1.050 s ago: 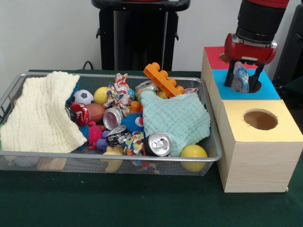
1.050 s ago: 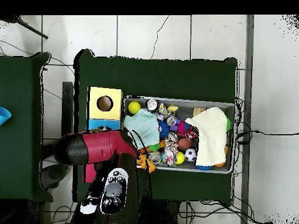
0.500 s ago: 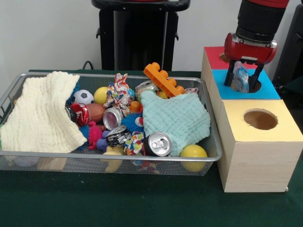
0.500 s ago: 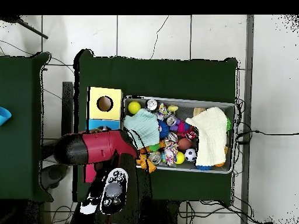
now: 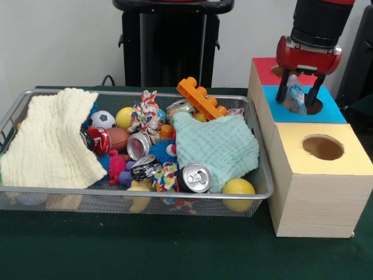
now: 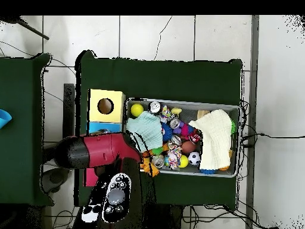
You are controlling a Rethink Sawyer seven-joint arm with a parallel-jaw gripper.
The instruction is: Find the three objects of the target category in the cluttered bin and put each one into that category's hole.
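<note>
My gripper [image 5: 299, 88] hangs over the hole in the blue section [image 5: 333, 111] of the sorting box, its fingers spread apart. Between them a crumpled clear-and-blue plastic packet [image 5: 296, 98] sits tilted at the hole's rim, narrower than the gap and touching neither finger. The wire bin [image 5: 175, 193] to the left holds silver cans [image 5: 194, 177], balls, an orange brick [image 5: 201, 97] and two cloths. In the overhead view the red arm [image 6: 98, 152] covers the blue section and hides the gripper.
The box also has a yellow section with an open hole [image 5: 322, 147] in front and a red section [image 5: 262, 70] behind. A mint cloth [image 5: 218, 146] and a cream cloth [image 5: 49, 140] cover part of the bin's clutter. A yellow ball [image 5: 238, 188] lies at the bin's front right corner.
The gripper has risen a little above the blue hole, while the plastic packet stayed at about the same height and tilted over at the rim.
</note>
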